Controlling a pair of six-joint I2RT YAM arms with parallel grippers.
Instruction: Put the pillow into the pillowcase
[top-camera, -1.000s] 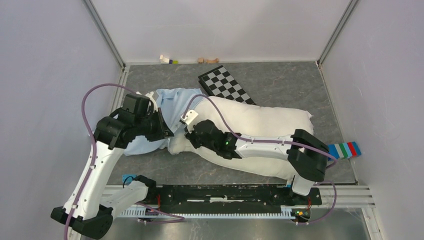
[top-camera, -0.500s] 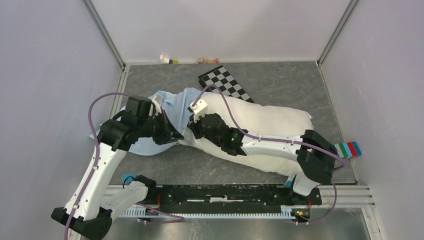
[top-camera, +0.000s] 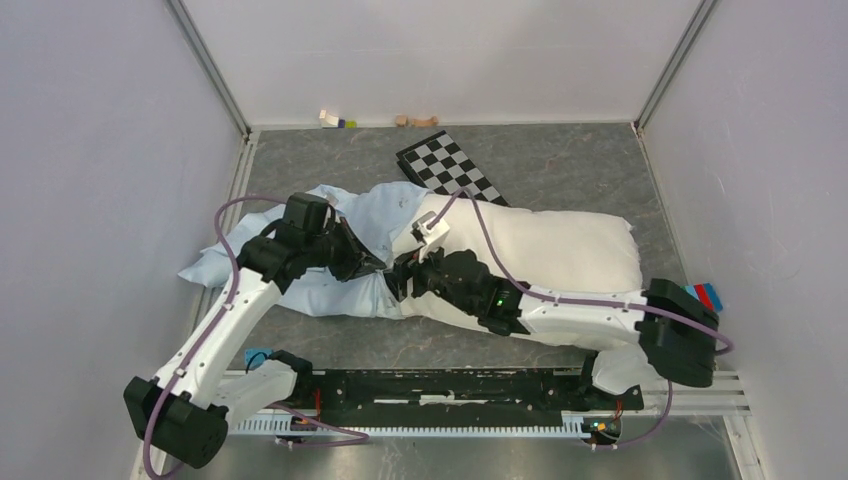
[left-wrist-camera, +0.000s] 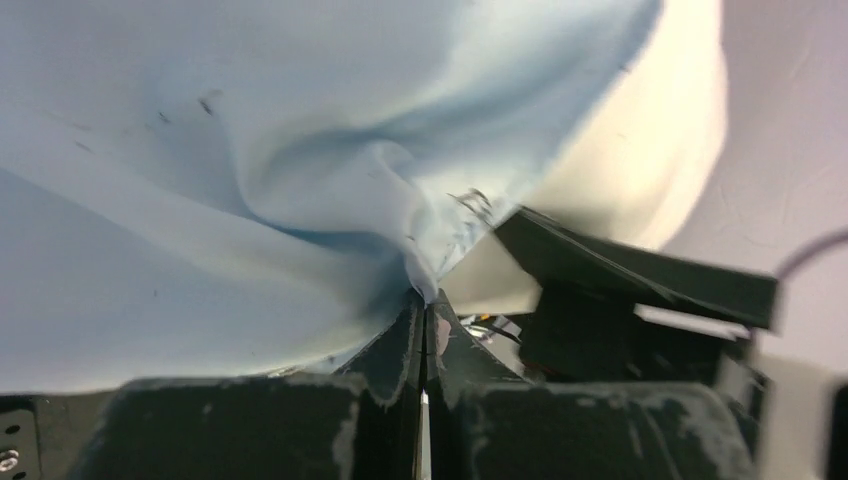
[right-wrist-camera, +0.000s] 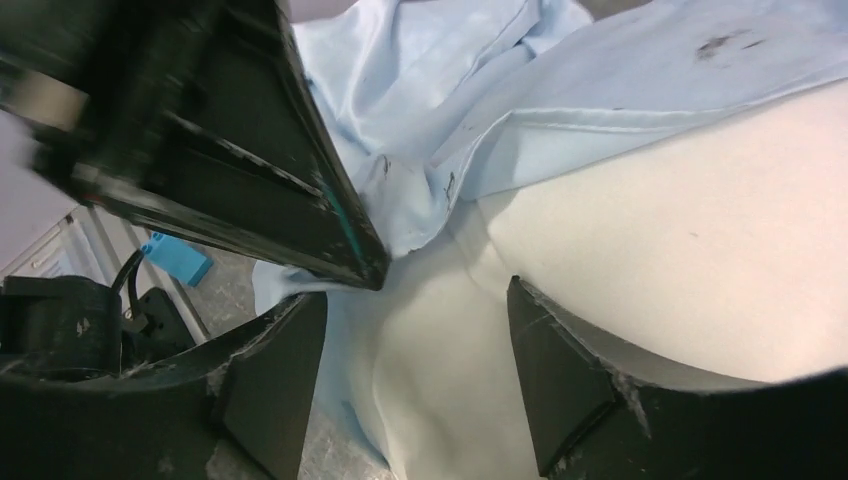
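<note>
Left gripper (left-wrist-camera: 424, 312) is pinched shut on a fold at the pillowcase (top-camera: 390, 205) mouth. Right gripper (right-wrist-camera: 415, 375) is open, jaws straddling the pillow (top-camera: 545, 250), not clamped.

Pillow lies mid-table (top-camera: 560, 170), reaching toward the right edge. Only its left end is under the case; the rest of the case is bunched toward the left edge.

Risk: the single thin pinch slips, or the hem snags on the right fingers, and the mouth pulls off the pillow.
</note>
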